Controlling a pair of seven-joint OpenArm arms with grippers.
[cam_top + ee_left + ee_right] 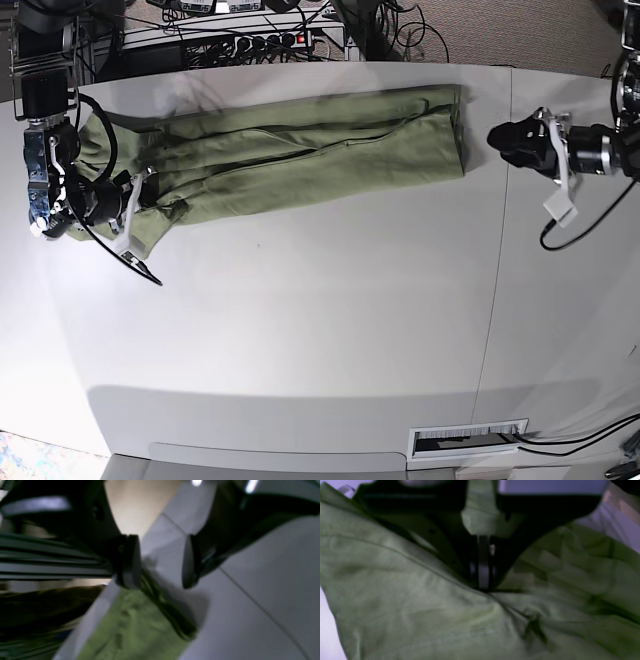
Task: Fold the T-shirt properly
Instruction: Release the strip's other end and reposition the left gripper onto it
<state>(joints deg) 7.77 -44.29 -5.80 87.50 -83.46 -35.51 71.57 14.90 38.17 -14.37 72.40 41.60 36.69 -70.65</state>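
Note:
The olive-green T-shirt (300, 145) lies as a long narrow band across the far part of the white table (320, 320). At its left end my right gripper (148, 197) is shut on a bunch of its fabric. The right wrist view shows the closed fingertips (483, 580) pressed into the T-shirt (407, 600), with cloth bunched between the fingers. My left gripper (492, 140) hovers open just beyond the shirt's right edge, apart from it. In the left wrist view its open gripper (160, 562) is spread above the shirt's corner (140, 622), with nothing between the pads.
A power strip and cables (250, 40) lie behind the table's far edge. A seam (500, 300) runs across the table on the right. A vent slot (465, 437) sits at the near edge. A white tag (560, 205) dangles from the left arm.

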